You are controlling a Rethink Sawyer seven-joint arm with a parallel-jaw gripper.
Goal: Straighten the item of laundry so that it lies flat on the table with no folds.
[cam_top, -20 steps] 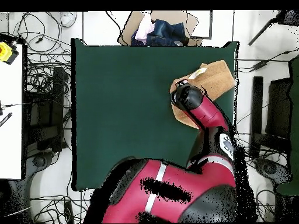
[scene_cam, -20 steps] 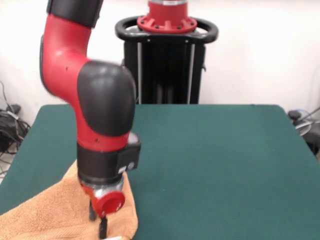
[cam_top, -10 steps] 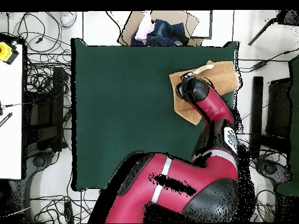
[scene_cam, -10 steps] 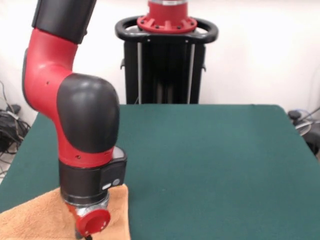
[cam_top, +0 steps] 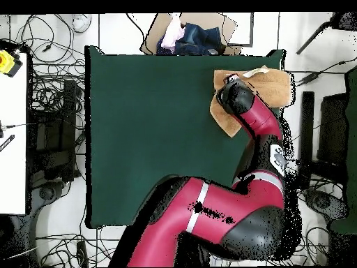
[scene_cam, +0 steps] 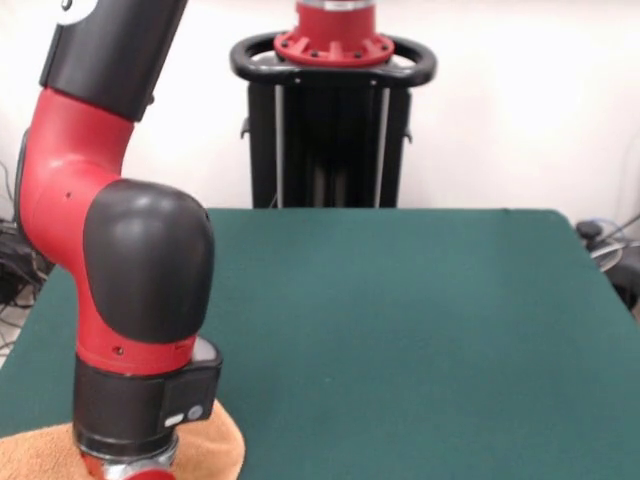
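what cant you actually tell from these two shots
- Gripper: front view cuts it off at the bottom edge below the wrist; overhead, the arm covers it. Open or shut is unknown.
- Towel: front view shows only a strip; overhead, the arm hides its middle, so remaining folds are unclear.
- Care tag: visible overhead as a pale strip, but not legible.

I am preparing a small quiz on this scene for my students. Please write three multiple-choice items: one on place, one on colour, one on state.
1. Where on the table does the towel lie?
A. centre
B. a corner, overhanging the edge
C. spread over the whole top

2. What colour is the table top?
A. dark green
B. white
C. red

3. How does the towel lie?
A. flat and square
B. rolled into a tube
C. rumpled under the arm

Answers: 1 B, the overhead view shows it at a corner, past the edge. 2 A, both views show green. 3 C, its outline is uneven.
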